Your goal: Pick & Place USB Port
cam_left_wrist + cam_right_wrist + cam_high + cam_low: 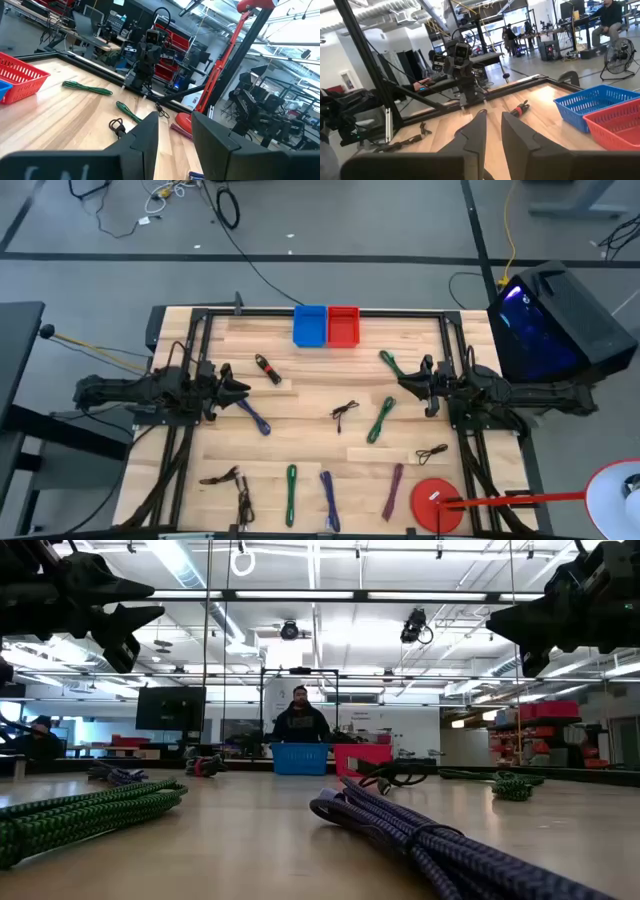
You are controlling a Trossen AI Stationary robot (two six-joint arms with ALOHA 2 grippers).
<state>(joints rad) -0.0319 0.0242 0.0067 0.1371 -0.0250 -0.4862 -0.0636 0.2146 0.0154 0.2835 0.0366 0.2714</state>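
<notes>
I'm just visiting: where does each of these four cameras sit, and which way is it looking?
High view: overhead, straight down on the wooden table and both arms.
Low view: at tabletop level, facing the blue plastic basket; arms overhead.
Left wrist view: past its own fingers toward the right arm.
Right wrist view: past its own fingers toward the left arm.
All four show the red plastic basket.

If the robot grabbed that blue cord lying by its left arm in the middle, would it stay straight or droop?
Probably droop: the blue cord lies in a loose bend on the wooden table, as soft cable would. It looks thin, so likely light. Pushed, it would probably slide and bend rather than roll.
</notes>
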